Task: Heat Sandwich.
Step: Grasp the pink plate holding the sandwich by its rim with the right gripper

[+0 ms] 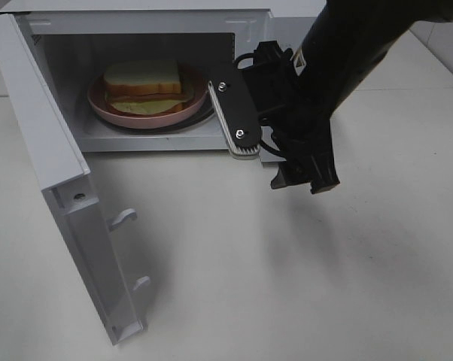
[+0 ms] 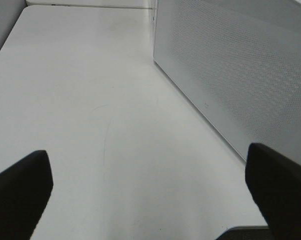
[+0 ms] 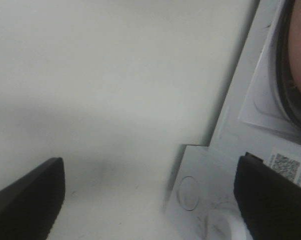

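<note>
Right wrist view: we see the right gripper's (image 3: 150, 200) fingers (image 3: 25, 197) spread wide and empty, over the table (image 3: 90, 75) at the microwave's (image 3: 240, 135) front edge. The left gripper's (image 2: 150, 195) fingers are equally released beside a perforated white panel (image 2: 230, 75). The sandwich (image 1: 144, 81) sits on the pink plate (image 1: 98, 105) inside, door (image 1: 46, 150) open.

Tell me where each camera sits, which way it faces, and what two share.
Exterior high: mounted above, facing down on the table and the open microwave holding the sandwich on a pink plate; the right arm shows.
Left wrist: on the other arm, facing across the table to a perforated white microwave panel; open left pincer tips show.
Right wrist: on the right arm, facing down at table and the microwave's front edge; open right pincer tips show.
Shared: exterior and right wrist both catch the plate's rim.
</note>
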